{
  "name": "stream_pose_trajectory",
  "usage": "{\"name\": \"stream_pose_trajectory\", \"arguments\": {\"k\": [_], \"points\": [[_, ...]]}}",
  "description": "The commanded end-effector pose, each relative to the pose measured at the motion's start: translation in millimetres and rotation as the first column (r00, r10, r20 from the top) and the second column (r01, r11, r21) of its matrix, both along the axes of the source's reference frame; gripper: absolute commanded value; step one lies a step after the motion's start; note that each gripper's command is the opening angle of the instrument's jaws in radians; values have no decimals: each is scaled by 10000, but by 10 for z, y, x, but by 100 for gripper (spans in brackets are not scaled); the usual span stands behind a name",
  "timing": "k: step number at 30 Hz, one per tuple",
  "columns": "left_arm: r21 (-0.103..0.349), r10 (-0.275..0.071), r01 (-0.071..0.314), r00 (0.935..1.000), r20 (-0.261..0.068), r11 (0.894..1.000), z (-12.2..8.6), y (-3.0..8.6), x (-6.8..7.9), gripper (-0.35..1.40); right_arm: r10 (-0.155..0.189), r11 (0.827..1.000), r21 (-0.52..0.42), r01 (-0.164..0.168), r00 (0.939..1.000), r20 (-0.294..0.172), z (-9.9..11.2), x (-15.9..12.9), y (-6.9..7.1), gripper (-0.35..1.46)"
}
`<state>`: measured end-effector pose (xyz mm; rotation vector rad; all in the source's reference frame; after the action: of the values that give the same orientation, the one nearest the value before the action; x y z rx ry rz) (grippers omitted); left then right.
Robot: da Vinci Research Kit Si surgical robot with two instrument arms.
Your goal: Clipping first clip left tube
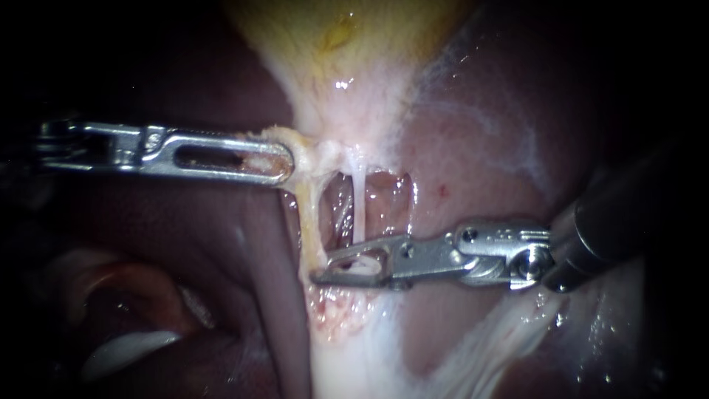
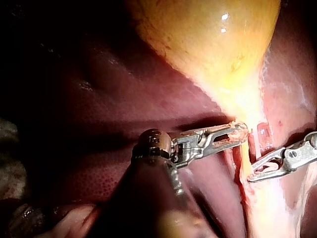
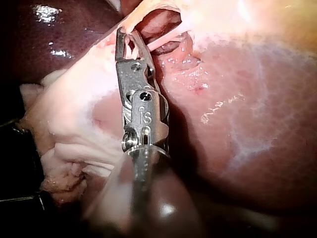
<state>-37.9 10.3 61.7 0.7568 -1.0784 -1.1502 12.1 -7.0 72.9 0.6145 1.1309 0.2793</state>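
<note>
The yellow gallbladder (image 1: 347, 44) narrows downward into two pale tubes: a thicker left tube (image 1: 312, 214) and a thin white right tube (image 1: 359, 199). My left instrument (image 1: 284, 164) comes in level from the left, its slotted jaws shut on the tissue at the gallbladder's neck; the left wrist view shows the left instrument (image 2: 238, 133) gripping there too. My right instrument (image 1: 325, 267) reaches across from the right. Its jaws stand open with a narrow gap, the thin tube running down between them and the tips at the left tube. The right wrist view has the right instrument (image 3: 126, 37) at the same spot.
Dark red liver (image 1: 487, 133) surrounds the tubes on both sides. A window of thin wet tissue (image 1: 384, 199) lies behind the tubes. White connective tissue (image 1: 354, 355) spreads below the jaws. Pale folds (image 1: 125, 351) lie at the lower left.
</note>
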Motion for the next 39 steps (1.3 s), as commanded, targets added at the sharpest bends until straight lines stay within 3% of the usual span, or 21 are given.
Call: {"name": "stream_pose_trajectory", "arguments": {"k": [1,8,12,15,26,39], "points": [[-2,-5,5,10000,-2,10000,0,0,0,-35,-1,10000,1,1,10000,0,0,0,0,-15],[-1,-4,4,10000,-2,10000,0,0,0,-35,0,10000,2,0,10000,0,0,0,0,-10],[-1,-5,5,10000,-2,10000,0,0,0,-35,72,10000,11,-72,10000,-60,1,4,2,35],[-1,-3,3,10000,-1,10000,0,0,0,-35,323,9994,168,-317,9989,-342,3,7,3,47],[-1,-5,5,10000,-3,10000,0,0,0,-35,448,9986,299,-440,9986,-277,3,12,2,50],[0,-8,8,10000,-4,10000,0,0,-1,-35,-73,9976,682,126,9970,-766,3,31,-15,50]]}}
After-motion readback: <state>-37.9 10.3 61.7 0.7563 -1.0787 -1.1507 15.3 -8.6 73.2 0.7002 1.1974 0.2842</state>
